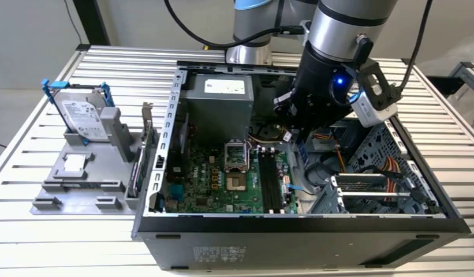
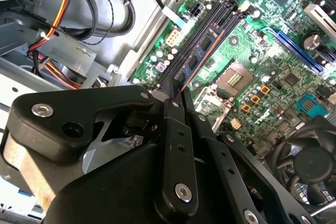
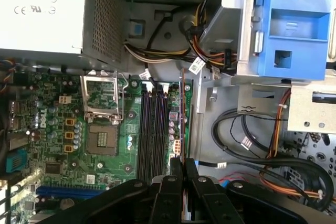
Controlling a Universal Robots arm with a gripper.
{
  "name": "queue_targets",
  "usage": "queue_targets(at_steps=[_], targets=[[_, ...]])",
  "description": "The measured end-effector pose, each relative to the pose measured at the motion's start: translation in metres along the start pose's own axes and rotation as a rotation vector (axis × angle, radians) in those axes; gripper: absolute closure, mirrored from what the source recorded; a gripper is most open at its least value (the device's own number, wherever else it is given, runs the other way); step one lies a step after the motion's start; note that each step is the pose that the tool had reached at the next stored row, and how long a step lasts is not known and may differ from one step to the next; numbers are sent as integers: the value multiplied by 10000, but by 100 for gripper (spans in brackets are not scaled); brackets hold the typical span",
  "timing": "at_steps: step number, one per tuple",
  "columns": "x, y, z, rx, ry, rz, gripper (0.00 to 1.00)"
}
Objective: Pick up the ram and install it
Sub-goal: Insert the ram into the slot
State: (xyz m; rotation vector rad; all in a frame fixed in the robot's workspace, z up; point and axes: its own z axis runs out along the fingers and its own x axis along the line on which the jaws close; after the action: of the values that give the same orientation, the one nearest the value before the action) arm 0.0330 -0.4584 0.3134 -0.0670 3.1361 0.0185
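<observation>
The ram (image 3: pixel 182 121) is held edge-on between the closed fingers of the gripper (image 3: pixel 178 169), above the black slots (image 3: pixel 154 129) of the motherboard (image 3: pixel 105 177) inside the computer case (image 1: pixel 172 109). If the card is tilted or set beside a slot, it can be jammed or bent. It is seen as a thin, long, dark strip.
</observation>
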Motion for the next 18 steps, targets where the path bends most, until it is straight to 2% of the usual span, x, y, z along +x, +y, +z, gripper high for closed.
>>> queue_targets(at_steps=[18], targets=[[0,-1,91,12,0,0,100]])
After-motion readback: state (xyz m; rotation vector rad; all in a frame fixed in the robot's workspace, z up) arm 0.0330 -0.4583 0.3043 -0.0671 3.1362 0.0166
